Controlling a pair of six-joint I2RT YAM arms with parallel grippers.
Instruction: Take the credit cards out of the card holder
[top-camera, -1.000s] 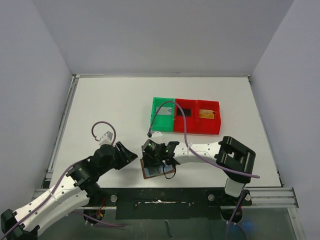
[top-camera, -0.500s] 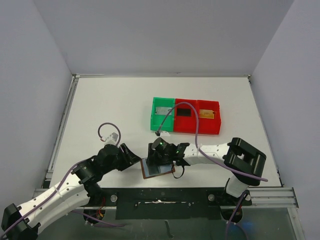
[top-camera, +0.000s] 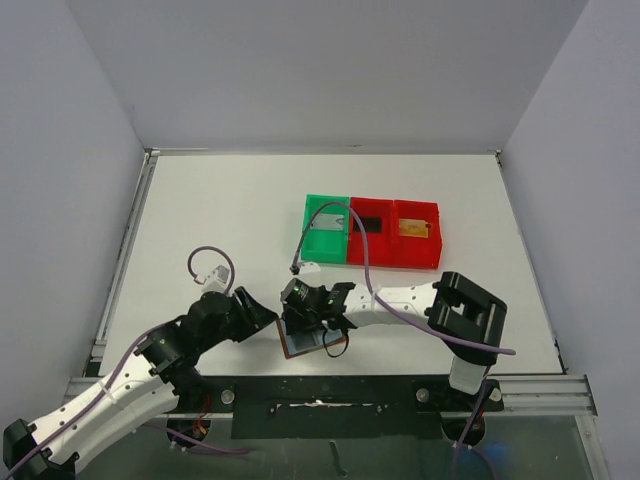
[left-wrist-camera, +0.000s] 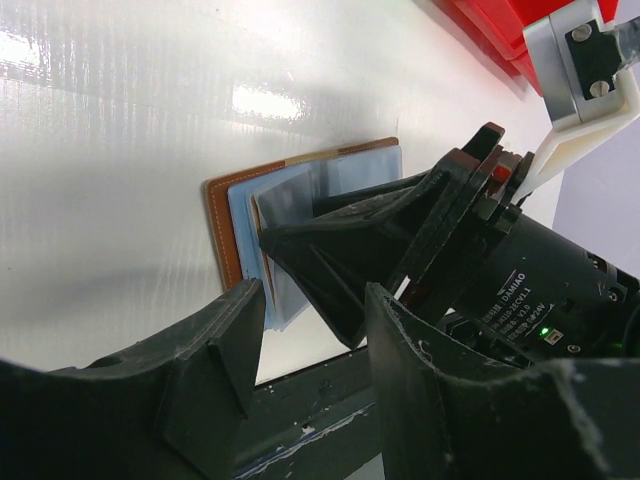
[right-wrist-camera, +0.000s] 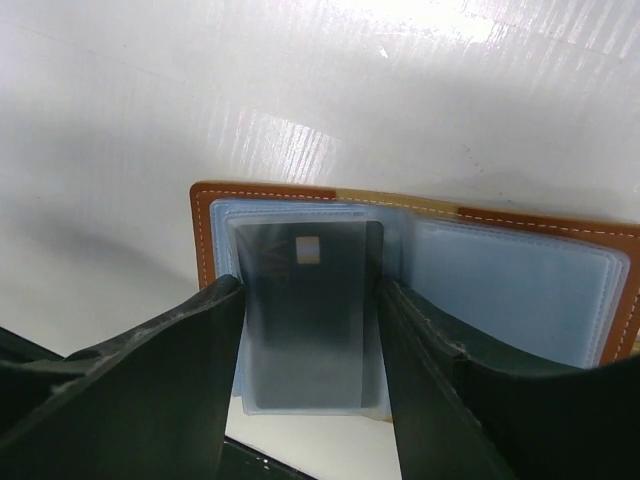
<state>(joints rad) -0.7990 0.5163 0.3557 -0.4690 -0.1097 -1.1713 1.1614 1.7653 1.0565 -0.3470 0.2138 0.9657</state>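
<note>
A white tabletop (top-camera: 220, 230) sat between grey walls. At lower centre of the overhead view lay an open brown leather card holder (top-camera: 303, 345). The right gripper (right-wrist-camera: 308, 290) straddled its dark rectangular card (right-wrist-camera: 305, 330), grip unclear; the left gripper (left-wrist-camera: 315, 295) gaped empty beside. A straight pull along the sleeve looked best.

bright glare on table (left-wrist-camera: 260, 100), blurred fingers (right-wrist-camera: 120, 380)

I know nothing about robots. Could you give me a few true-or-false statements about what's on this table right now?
1. The card holder lies open on the table. True.
2. All three trays are red. False: the left tray is green.
3. A dark card sits in the card holder, between the fingers of the right gripper. True.
4. The left gripper holds a card. False: it is open, with nothing in it.
</note>
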